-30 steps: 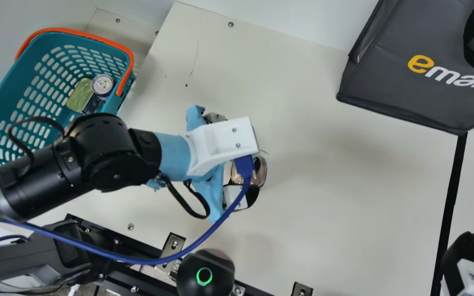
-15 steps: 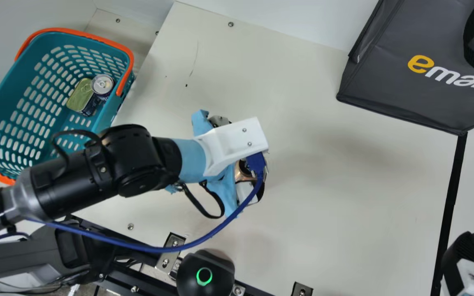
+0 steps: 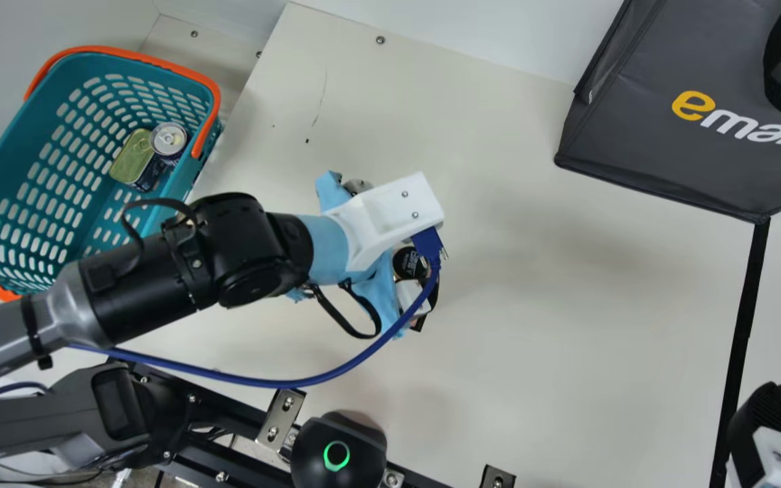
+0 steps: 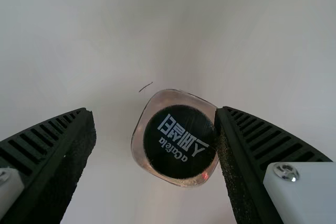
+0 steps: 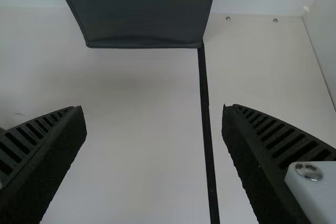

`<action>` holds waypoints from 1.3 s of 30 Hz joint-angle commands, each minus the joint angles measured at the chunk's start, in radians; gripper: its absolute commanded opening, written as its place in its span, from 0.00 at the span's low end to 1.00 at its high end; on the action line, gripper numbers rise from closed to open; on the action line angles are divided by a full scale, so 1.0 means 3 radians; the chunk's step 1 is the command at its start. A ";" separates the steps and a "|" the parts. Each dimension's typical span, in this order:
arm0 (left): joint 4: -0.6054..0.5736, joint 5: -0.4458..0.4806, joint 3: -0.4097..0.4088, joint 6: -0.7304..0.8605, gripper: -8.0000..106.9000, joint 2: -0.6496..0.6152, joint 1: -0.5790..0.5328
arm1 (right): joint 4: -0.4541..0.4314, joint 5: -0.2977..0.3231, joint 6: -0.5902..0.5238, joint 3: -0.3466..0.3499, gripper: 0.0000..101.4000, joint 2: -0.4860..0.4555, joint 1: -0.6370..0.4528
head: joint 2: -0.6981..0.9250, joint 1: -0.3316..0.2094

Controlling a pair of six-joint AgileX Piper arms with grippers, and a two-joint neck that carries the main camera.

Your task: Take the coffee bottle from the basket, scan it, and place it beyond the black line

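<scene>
The coffee bottle (image 4: 181, 142) is out of the basket (image 3: 139, 57), left tool (image 4: 155, 110) apart around it. Scanning's unclear; crossing the black line (image 3: 743, 312) remains.

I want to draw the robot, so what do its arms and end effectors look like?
The left arm is black and grey, with a pale-blue covering, a white housing and a blue cable. The left end effector and right end effector each have black, ribbed fingers, with white parts and silver screws.

Plastic basket (image 3: 26, 127) (smooth, it seems).
</scene>
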 commanded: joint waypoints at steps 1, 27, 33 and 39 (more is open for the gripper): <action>-0.0009 0.0004 -0.0008 -0.0018 0.85 0.0013 0.0003 | 0.0000 0.0000 0.0000 0.0000 0.90 0.0000 0.0000 | 0.0008 -0.0086; -0.0433 0.0076 -0.0148 0.0427 0.16 -0.0112 -0.0122 | 0.0000 -0.0003 0.0000 0.0000 0.90 0.0000 0.0000 | 0.0008 -0.0086; -0.0677 -0.0002 -0.0101 0.0993 0.16 -0.0174 -0.0037 | 0.0000 -0.0003 0.0000 0.0000 0.90 0.0000 0.0000 | 0.0008 -0.0086; -0.0969 -0.0013 -0.0006 0.1592 0.16 -0.0263 0.0123 | 0.0000 -0.0003 0.0000 0.0000 0.90 0.0000 0.0000 | 0.0008 -0.0086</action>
